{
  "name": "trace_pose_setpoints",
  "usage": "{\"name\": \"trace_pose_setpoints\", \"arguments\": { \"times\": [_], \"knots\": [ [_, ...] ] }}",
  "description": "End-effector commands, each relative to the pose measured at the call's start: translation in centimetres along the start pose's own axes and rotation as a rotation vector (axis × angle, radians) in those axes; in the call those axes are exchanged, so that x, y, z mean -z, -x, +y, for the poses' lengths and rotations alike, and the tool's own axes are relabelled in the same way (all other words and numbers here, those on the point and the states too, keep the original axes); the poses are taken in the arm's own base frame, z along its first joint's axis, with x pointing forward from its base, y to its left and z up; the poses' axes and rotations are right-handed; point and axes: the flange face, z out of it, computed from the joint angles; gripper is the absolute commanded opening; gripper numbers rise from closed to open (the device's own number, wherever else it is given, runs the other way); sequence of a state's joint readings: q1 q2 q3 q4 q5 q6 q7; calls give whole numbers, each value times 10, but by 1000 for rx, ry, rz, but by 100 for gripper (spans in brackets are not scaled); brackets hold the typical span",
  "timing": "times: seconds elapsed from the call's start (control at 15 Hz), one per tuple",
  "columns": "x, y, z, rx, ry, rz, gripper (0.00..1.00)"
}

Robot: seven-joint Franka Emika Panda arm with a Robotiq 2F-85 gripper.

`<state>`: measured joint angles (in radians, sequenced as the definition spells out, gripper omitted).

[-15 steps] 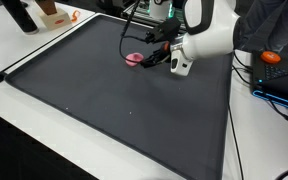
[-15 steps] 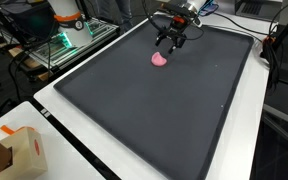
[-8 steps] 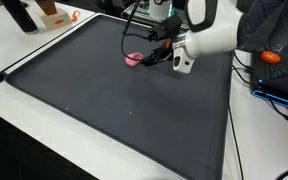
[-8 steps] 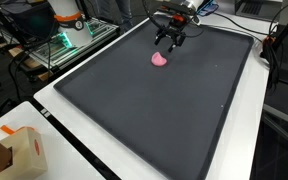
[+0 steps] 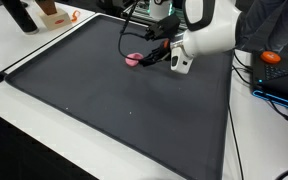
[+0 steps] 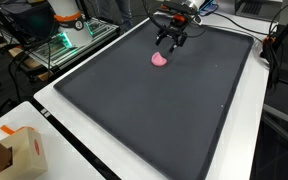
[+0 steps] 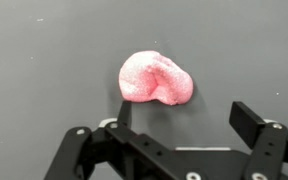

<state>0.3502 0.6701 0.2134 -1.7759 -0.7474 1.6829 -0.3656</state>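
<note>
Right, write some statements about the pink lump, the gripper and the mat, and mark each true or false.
1. The soft pink lump lies on the dark grey mat. True.
2. The black gripper is shut on the lump. False: its jaws stand open and hold nothing.
3. A second lump lies on the mat. False: only one shows.
4. A brown cardboard box stands off the mat, on the white table. True.
</note>
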Motion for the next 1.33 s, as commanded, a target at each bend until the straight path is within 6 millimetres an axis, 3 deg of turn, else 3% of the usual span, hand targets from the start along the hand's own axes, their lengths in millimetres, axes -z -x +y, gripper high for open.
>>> {"name": "trace_pose_setpoints", "arguments": {
  "times": [0.0,0.73,1.27],
  "knots": [
    [0,3,11,-29,-17,27,100],
    [-14,22,69,-346,-329,153,100],
    [-56,57,121,-658,-591,193,100]
  ]
}}
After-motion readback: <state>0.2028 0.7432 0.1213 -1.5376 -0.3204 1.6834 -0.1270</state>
